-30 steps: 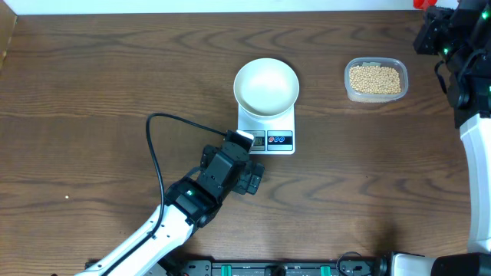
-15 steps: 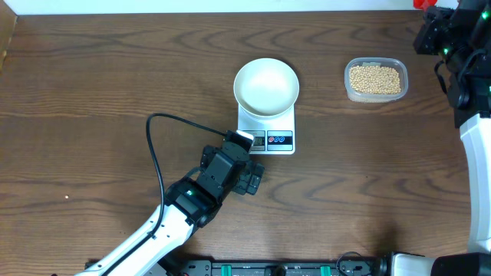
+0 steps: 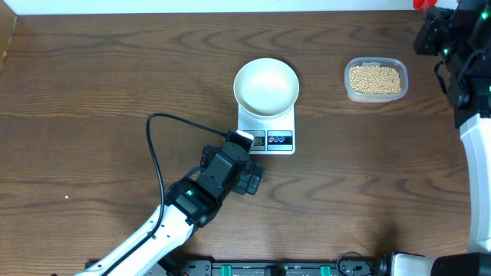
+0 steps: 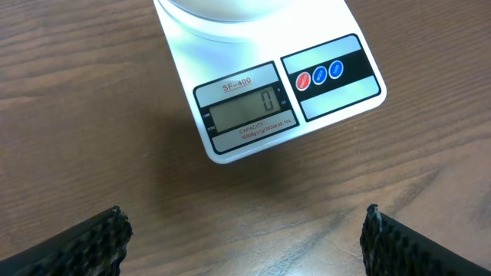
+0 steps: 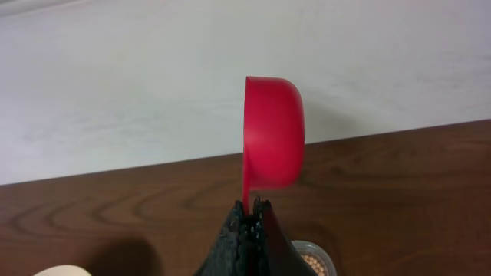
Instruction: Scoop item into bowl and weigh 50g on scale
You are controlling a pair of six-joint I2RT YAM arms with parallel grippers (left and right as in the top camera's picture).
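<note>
Bowl (image 4: 222,8): cut by top edge, left wrist view. Scoop (image 3: 423,4): mostly cropped overhead. Tub (image 5: 313,261): fully visible overhead.

Left hand (image 4: 244,238) spread wide; right hand (image 5: 250,208) seemingly clamped shut.

Even, bright indoor light from above, sharp overhead view, soft shadows beneath the bowl (image 3: 265,86), mild sheen on the scale (image 4: 268,92), red scoop (image 5: 271,134) slightly soft-focused against pale wall.
</note>
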